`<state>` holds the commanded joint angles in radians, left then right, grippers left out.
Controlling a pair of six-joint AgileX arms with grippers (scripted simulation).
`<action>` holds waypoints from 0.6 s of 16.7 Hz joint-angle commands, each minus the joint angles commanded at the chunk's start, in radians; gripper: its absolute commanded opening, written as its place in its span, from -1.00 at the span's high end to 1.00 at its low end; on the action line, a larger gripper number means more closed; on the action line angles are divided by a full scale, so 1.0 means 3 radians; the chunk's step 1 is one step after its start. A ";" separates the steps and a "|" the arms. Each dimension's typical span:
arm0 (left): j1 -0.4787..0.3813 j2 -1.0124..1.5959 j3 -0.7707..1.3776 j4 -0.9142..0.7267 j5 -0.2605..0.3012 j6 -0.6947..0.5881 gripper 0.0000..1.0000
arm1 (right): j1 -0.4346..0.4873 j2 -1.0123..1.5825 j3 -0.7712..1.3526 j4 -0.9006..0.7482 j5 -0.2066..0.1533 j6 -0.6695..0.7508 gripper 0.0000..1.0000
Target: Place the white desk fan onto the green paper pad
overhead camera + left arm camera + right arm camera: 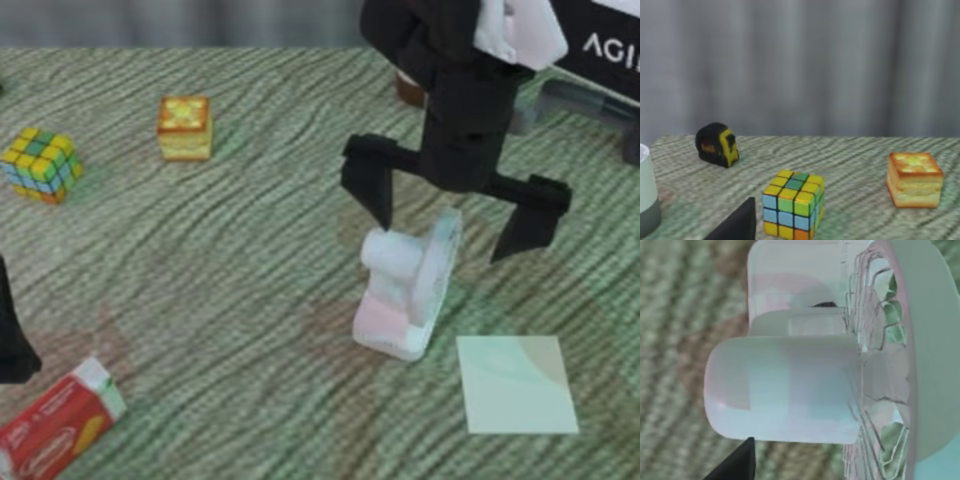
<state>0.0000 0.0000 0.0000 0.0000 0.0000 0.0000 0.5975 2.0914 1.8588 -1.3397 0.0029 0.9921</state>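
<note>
The white desk fan [405, 290] stands on its pinkish base right of the table's middle, its round grille head facing right. My right gripper [442, 240] hangs open just above it, one black finger [368, 185] left of the motor housing and the other beyond the grille to the right, neither touching. In the right wrist view the housing [785, 390] and grille [890, 365] loom close, with one fingertip [737, 465] beside the housing. The green paper pad [515, 385] lies flat and bare at the front right, a little right of the fan's base.
A colour cube [40, 165] and an orange toast-like block [184, 127] sit at the back left. A red carton [55, 420] lies at the front left, next to my parked left arm [12, 345]. The left wrist view shows a black-yellow tape measure [716, 145].
</note>
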 joint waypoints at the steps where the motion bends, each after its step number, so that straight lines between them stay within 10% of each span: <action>1: 0.0000 0.0000 0.0000 0.0000 0.0000 0.0000 -1.00 | 0.0003 -0.0003 -0.0103 0.0102 0.0000 0.0003 -1.00; 7: 0.0000 0.0000 0.0000 0.0000 0.0000 0.0000 -1.00 | 0.0008 -0.0003 -0.0220 0.0218 0.0000 0.0008 -1.00; 10: 0.0000 0.0000 0.0000 0.0000 0.0000 0.0000 -1.00 | 0.0008 -0.0003 -0.0220 0.0218 0.0000 0.0008 -0.55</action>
<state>0.0000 0.0000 0.0000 0.0000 0.0000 0.0000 0.6000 2.0905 1.7927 -1.2742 0.0029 0.9946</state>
